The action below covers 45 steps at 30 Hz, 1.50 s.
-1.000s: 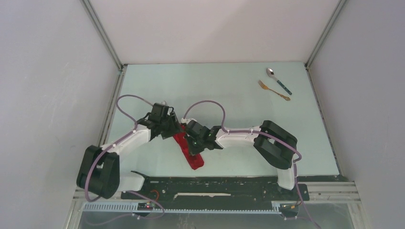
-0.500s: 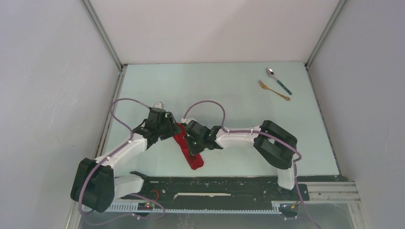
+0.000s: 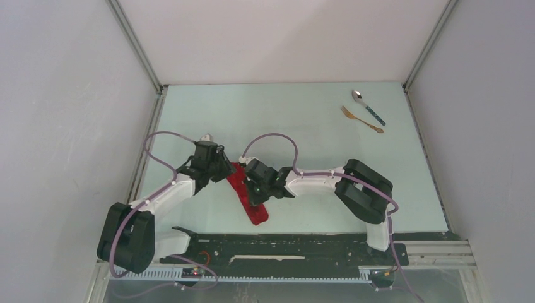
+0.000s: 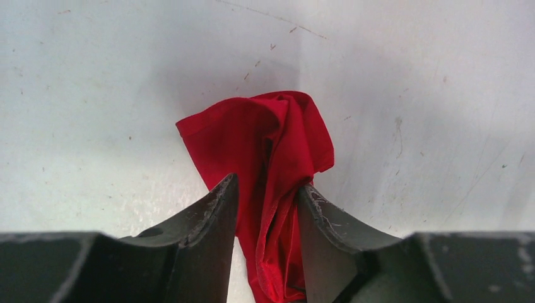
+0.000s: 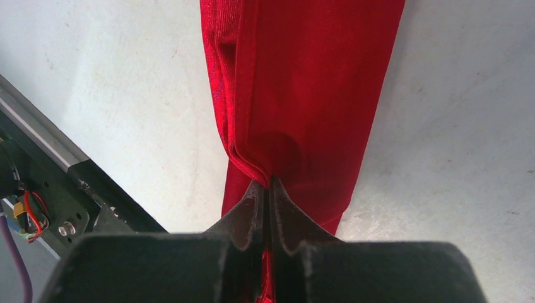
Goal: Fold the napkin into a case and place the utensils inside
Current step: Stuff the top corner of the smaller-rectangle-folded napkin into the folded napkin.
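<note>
The red napkin (image 3: 240,182) lies as a narrow folded strip near the table's front, between my two grippers. My left gripper (image 3: 223,169) is at its far end. In the left wrist view its jaws stand apart around the bunched cloth end (image 4: 265,132), with bare table showing between the left finger (image 4: 217,208) and the cloth. My right gripper (image 3: 254,191) is shut on the strip's folded left edge (image 5: 309,76), pinching a ridge of cloth at its tips (image 5: 269,183). The teal-handled spoon (image 3: 368,105) and the gold fork (image 3: 361,119) lie at the far right, away from both grippers.
Grey walls enclose the pale table on three sides. A black mounting rail (image 3: 284,243) with wiring runs along the front edge, close to the napkin's near end (image 3: 257,214). It also shows in the right wrist view (image 5: 57,189).
My left arm has drawn back to the left and toward the front, with its gripper staying at the napkin's far end. The right gripper and the strip have barely moved.
</note>
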Motion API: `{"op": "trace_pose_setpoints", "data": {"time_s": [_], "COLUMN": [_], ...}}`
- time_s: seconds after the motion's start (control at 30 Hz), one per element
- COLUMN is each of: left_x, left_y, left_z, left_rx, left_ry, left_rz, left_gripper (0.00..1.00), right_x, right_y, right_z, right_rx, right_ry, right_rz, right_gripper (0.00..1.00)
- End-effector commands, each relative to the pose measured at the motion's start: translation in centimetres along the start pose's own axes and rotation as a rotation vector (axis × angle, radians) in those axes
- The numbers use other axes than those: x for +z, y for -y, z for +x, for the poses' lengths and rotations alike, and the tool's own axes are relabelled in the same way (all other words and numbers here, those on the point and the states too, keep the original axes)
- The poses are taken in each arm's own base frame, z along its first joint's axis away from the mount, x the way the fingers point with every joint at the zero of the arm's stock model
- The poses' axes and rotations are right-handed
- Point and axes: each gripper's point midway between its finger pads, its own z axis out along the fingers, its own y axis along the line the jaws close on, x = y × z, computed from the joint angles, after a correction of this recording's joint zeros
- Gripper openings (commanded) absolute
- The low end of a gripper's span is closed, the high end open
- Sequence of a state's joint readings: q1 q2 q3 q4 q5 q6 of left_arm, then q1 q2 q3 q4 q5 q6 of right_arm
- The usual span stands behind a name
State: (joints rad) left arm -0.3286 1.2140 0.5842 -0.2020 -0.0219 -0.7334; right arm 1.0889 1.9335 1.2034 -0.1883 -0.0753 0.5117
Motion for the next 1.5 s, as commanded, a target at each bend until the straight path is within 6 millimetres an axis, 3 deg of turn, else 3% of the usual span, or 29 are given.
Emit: {"op": "trace_pose_setpoints", "data": {"time_s": [0.0,0.27,0.4,0.63,0.77,1.1,1.3,1.47], "left_x": [0.2,0.4,0.5,0.3,0.1,-0.1,-0.2,-0.5], "left_y": [1.5,1.8,1.9,1.9,2.0,2.2,2.3,2.2], "left_z": [-2.0,-2.5,-2.4,-1.8,-1.6,-1.0,-0.8,-1.0], "left_rx": [-0.055,-0.091,-0.094,-0.105,-0.12,-0.168,-0.202,-0.211], "left_ry": [0.036,0.033,0.022,-0.002,-0.02,-0.087,-0.106,-0.097], "left_rz": [0.066,0.096,0.105,0.115,0.122,0.136,0.145,0.144], "left_gripper": [0.44,0.35,0.24,0.05,0.03,0.0,0.0,0.0], "right_x": [-0.3,-0.4,-0.9,-2.6,-2.9,-2.1,-1.0,-0.1], "right_y": [-0.6,-0.5,-0.6,-1.5,-2.3,-1.3,-1.7,-1.2], "right_z": [0.3,0.4,-0.3,-5.0,-7.8,-11.7,-12.5,-13.1], "right_rx": [-0.013,0.003,0.011,-0.019,-0.072,-0.097,-0.093,-0.073], "right_ry": [-0.003,0.003,0.032,0.191,0.304,0.462,0.47,0.487], "right_rz": [-0.028,-0.05,-0.077,-0.142,-0.181,-0.118,-0.123,-0.08], "right_gripper": [0.07,0.12,0.19,0.48,0.61,0.55,0.47,0.46]}}
